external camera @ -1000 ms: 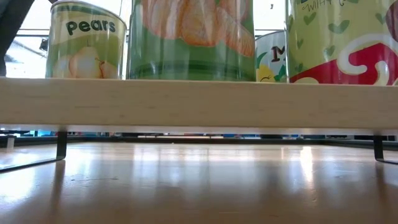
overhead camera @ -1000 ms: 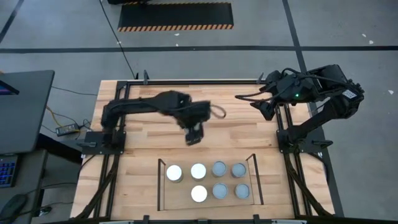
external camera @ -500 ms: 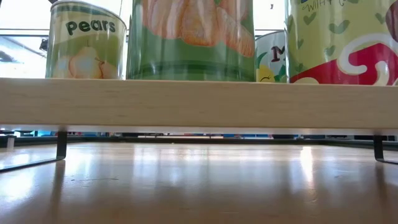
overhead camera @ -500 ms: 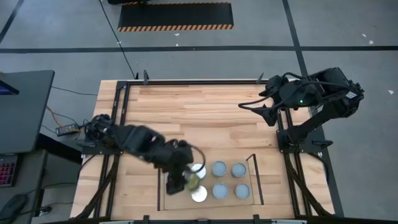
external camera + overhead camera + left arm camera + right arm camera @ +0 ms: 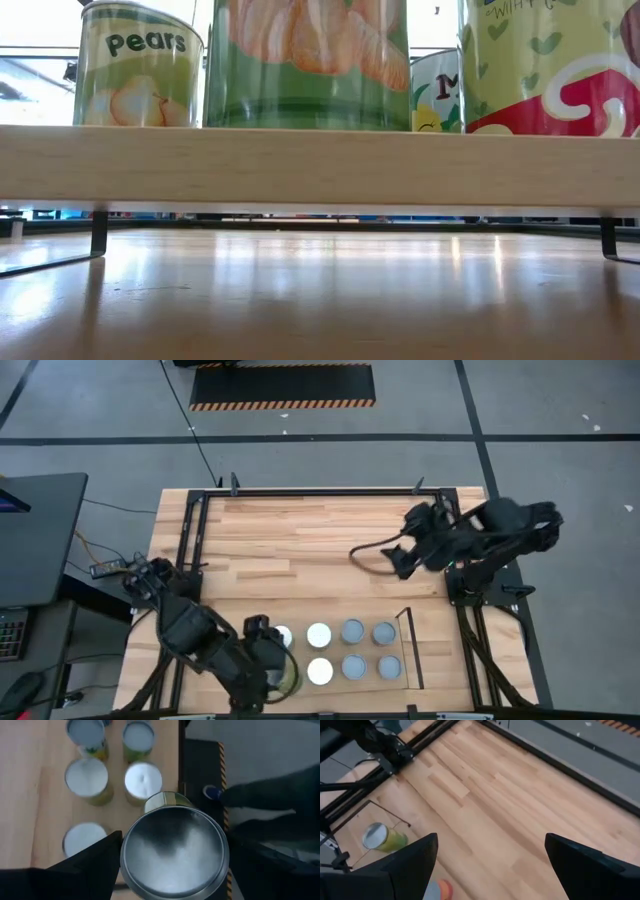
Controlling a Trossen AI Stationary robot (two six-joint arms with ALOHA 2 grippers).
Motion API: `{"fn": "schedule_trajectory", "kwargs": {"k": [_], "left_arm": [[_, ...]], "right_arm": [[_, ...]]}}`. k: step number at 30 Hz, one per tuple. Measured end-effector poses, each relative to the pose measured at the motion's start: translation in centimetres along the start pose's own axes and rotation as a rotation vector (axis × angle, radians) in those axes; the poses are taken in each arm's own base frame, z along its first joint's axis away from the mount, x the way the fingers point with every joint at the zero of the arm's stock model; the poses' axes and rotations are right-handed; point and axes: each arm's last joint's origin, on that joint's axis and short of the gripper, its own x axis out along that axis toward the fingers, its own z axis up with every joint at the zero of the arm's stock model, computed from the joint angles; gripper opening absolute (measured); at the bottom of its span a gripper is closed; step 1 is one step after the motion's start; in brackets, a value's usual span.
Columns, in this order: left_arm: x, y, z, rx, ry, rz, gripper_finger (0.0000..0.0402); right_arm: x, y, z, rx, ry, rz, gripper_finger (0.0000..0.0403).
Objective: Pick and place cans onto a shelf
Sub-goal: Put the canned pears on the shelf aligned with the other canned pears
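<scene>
Olive can [image 5: 172,847] gripped by left end effector [image 5: 268,672] (over shelf [image 5: 404,645]), right end effector [image 5: 400,560] wide open, empty.

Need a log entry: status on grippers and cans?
Left gripper shut on can over shelf. Right gripper open, empty. Seven cans shelved.

Bright, even light overhead; glare streaks the table [image 5: 320,290] in the low view. Both arms blur; nearest cans [image 5: 305,62] are soft.

Two dark jointed arms [image 5: 200,635], black cables [image 5: 375,550]
</scene>
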Motion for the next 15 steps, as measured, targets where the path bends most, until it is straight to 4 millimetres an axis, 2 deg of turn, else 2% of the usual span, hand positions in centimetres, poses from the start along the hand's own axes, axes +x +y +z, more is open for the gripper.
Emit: {"fn": "schedule_trajectory", "kwargs": {"k": [3, 8, 15], "left_arm": [[1.2, -0.6, 0.1, 0.014, -0.015, 0.020, 0.0323], [4.1, -1.3, 0.1, 0.026, 0.064, 0.030, 0.0323], [5.6, -1.7, -0.4, -0.028, 0.126, 0.045, 0.0323]], "right_arm": [[1.1, 1.7, -0.9, 0.013, 0.036, -0.012, 0.0375], [2.6, 4.0, -2.5, -0.006, 0.102, -0.025, 0.0375], [3.0, 5.6, -4.0, -0.055, 0.135, -0.021, 0.0375]]}}
